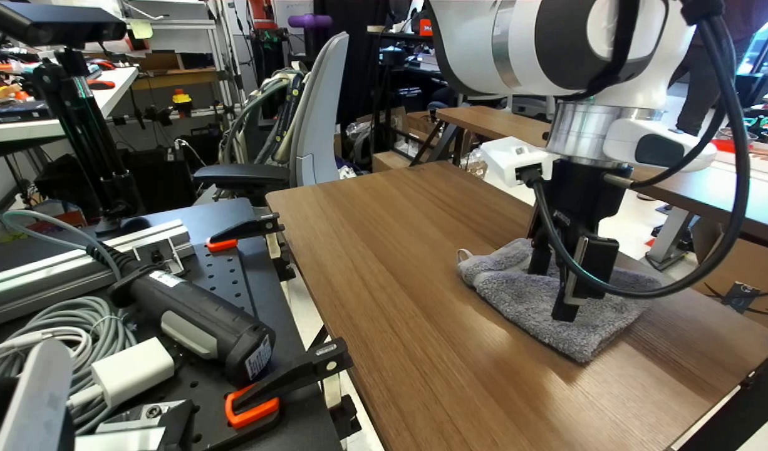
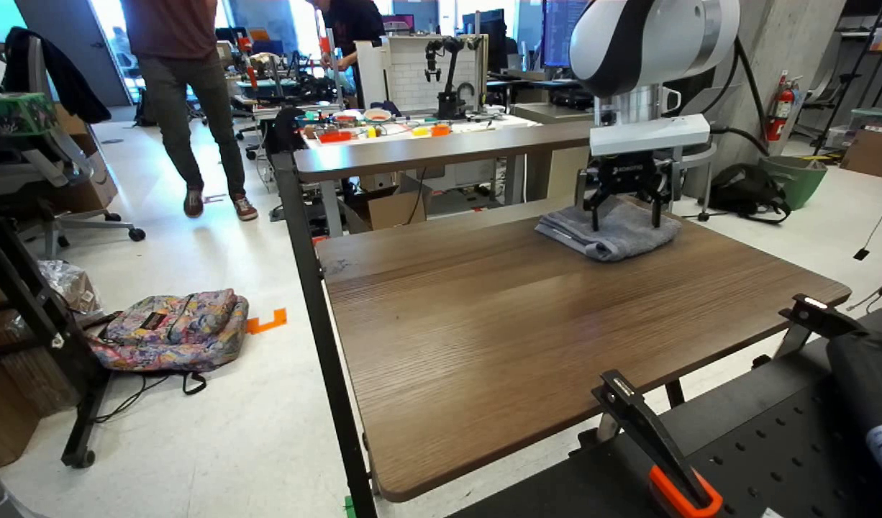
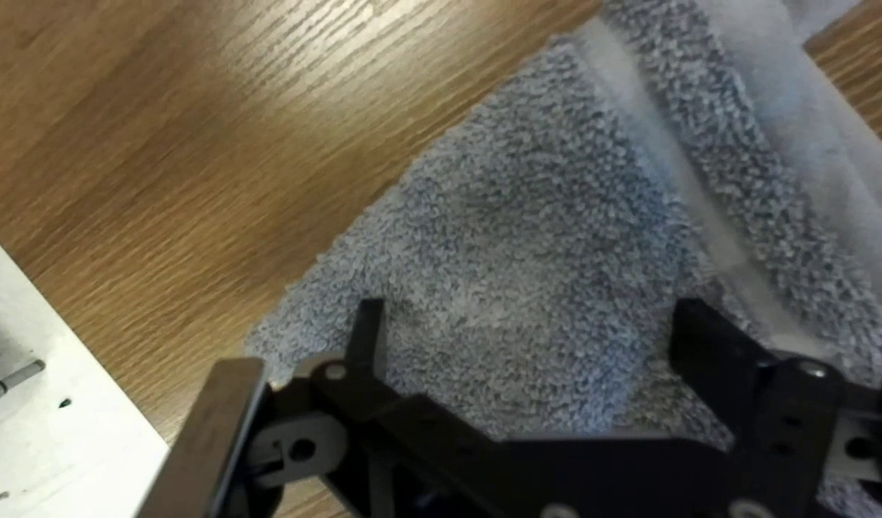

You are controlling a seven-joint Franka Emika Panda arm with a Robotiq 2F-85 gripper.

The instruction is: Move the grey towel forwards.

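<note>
The grey towel (image 1: 515, 289) lies folded and a little rumpled on the brown wooden table (image 1: 384, 263), with a small pale loop at one corner. In an exterior view the towel (image 2: 624, 244) lies near the table's far edge, its layered edge showing. My gripper (image 1: 552, 289) points down over the towel with its fingers spread. The gripper (image 2: 626, 223) has both fingertips at or just above the cloth; I cannot tell if they touch. In the wrist view the towel (image 3: 513, 237) fills the space between the open fingers (image 3: 533, 309), and no cloth is pinched.
A black perforated cart top (image 1: 221, 288) with a dark handheld tool (image 1: 196, 319), cables and orange-black clamps (image 1: 284, 388) adjoins one table side. A black post (image 2: 319, 302) stands at a table edge. A second wooden table (image 2: 441, 150) stands behind.
</note>
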